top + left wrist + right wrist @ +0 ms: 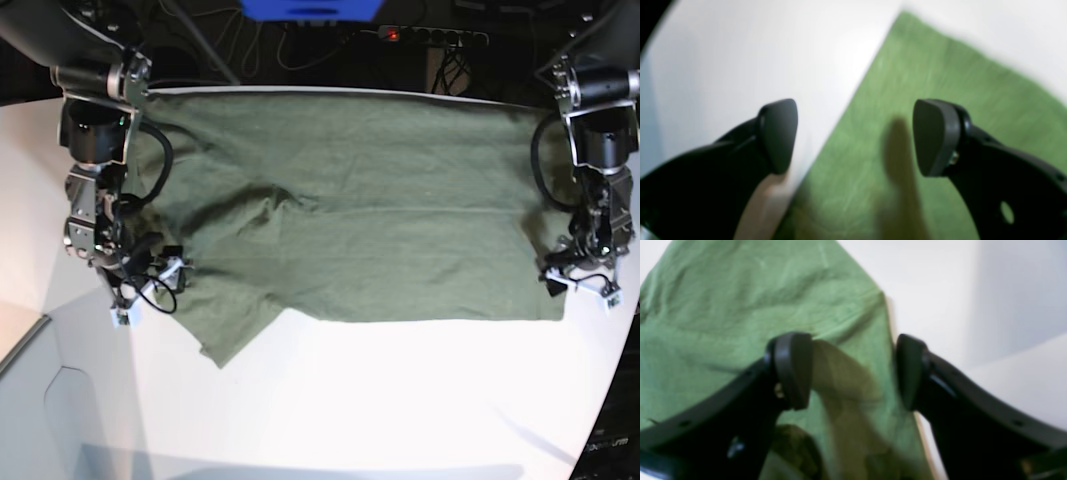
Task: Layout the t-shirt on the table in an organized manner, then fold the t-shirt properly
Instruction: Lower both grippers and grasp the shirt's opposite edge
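The olive-green t-shirt (350,220) lies spread wide across the far half of the white table (350,400), with wrinkles left of centre and a flap pointing toward the near side at lower left. My left gripper (585,285) is at the shirt's right edge in the base view. In the left wrist view it (857,136) is open, straddling the shirt (940,83) edge, with nothing between the fingers. My right gripper (125,300) is at the shirt's left edge. In the right wrist view it (851,371) is open above the shirt (723,306) edge and empty.
A grey panel (40,420) sits at the table's near left corner. Cables and a power strip (430,35) lie behind the table's far edge. Bare white tabletop spans the near half of the table.
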Tool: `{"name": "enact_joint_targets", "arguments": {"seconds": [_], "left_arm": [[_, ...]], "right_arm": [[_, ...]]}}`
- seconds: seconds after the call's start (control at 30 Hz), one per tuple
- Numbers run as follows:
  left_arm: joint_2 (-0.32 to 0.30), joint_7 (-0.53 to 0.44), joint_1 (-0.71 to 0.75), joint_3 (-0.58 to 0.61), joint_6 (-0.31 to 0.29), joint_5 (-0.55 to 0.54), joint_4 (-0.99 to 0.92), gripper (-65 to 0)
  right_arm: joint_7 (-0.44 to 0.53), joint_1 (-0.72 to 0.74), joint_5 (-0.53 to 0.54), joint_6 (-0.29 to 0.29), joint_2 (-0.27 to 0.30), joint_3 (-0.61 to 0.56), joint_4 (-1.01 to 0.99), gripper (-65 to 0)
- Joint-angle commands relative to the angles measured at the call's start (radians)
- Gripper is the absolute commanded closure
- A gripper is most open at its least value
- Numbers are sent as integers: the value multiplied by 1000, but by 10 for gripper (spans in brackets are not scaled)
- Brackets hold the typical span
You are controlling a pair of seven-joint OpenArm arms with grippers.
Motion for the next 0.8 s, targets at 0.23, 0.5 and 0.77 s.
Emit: {"name": "enact_joint_targets", "arguments": {"seconds": [0.23, 0.5, 0.77], "left_arm": [[-23, -136, -87, 58, 1, -2, -172, -519], [-15, -143, -90, 114, -107, -8, -198, -450], [-15, -145, -85, 113, -122, -10, -198, -61]], "right_arm": [[1, 2, 10, 4, 7, 1, 10, -165], [1, 0, 10, 4, 7, 1, 10, -15], [1, -18, 10, 4, 9, 1, 16, 0]]}}
